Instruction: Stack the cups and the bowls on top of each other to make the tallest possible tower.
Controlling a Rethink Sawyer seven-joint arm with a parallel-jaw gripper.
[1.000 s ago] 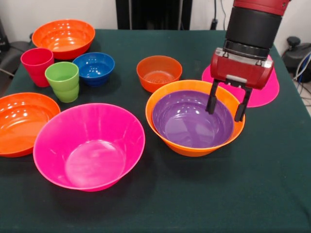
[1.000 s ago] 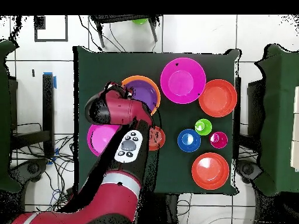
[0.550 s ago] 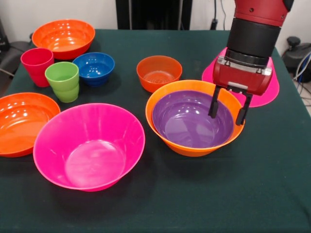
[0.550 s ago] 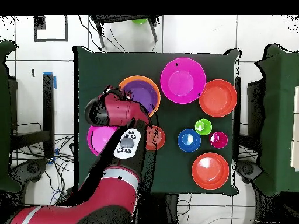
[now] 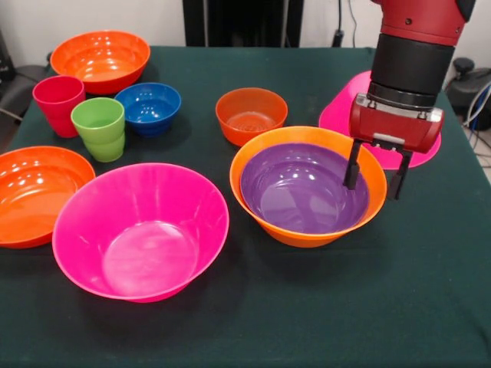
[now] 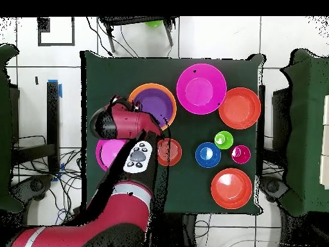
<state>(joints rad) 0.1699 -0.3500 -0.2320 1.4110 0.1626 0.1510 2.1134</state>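
The gripper (image 5: 375,175) is held open astride the rim of the orange bowl (image 5: 307,230), one finger inside, one outside, nothing grasped. The purple bowl (image 5: 303,192) is nested in it. An upturned hot pink bowl (image 5: 345,107) is seen behind.
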